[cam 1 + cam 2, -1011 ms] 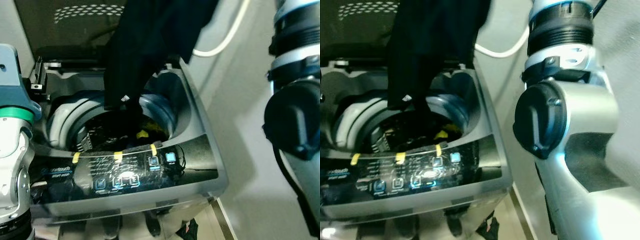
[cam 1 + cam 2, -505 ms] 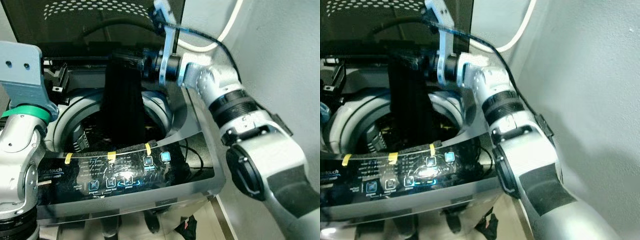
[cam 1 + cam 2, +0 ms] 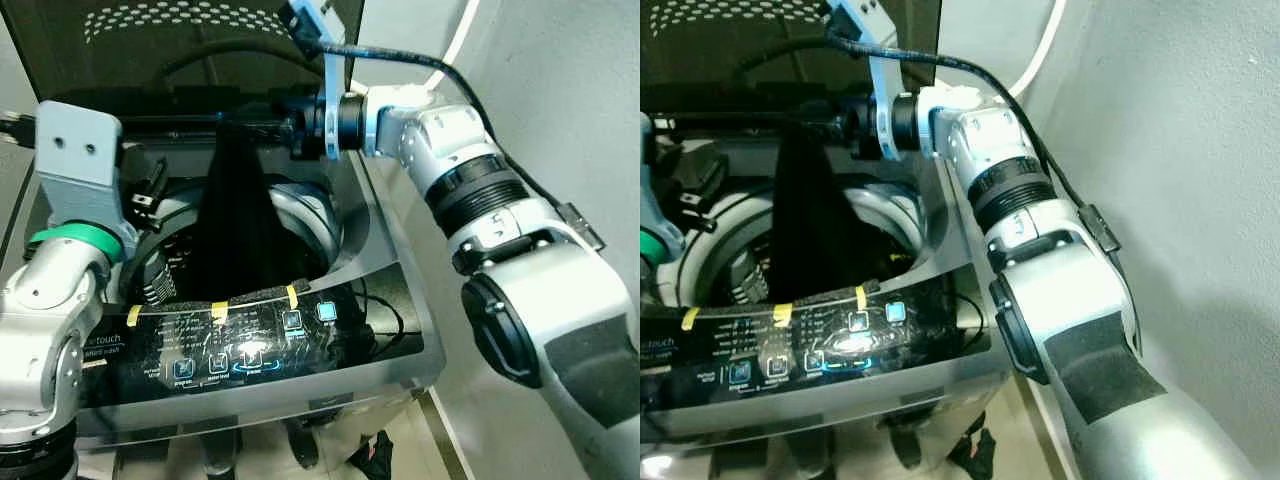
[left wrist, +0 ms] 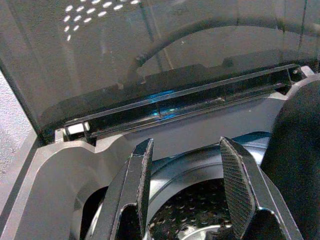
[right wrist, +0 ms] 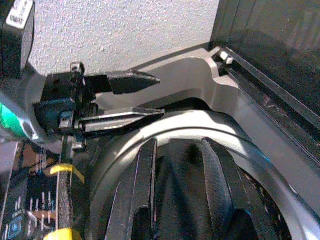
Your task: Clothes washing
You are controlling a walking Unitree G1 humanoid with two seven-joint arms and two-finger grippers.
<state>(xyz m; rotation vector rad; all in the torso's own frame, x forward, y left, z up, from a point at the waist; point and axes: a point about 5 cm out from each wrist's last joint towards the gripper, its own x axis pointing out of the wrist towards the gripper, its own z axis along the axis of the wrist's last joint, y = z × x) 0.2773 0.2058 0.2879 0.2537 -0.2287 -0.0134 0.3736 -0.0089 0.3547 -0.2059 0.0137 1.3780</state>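
Observation:
A top-loading washing machine stands before me with its lid (image 3: pixel 200 40) raised. My right gripper (image 3: pixel 262 125) reaches over the back rim of the tub and is shut on a black garment (image 3: pixel 240 230). The garment hangs straight down into the drum (image 3: pixel 312 215), and its lower end rests among dark laundry there. In the right wrist view the black cloth (image 5: pixel 180 195) lies between the fingers (image 5: pixel 147 190). My left gripper (image 4: pixel 187 190) hovers open over the drum's left rim (image 3: pixel 150 190), holding nothing.
The control panel (image 3: pixel 250 345), marked with yellow tape strips, runs along the machine's front edge. A white hose (image 3: pixel 455 50) runs up the wall behind. A grey wall (image 3: pixel 570 100) stands close on the right. Dark items lie on the floor (image 3: pixel 375 455) below the machine.
The right arm has reached further left and lower over the tub, and the black garment has sunk deeper into the drum. The left gripper has come down towards the drum's left rim.

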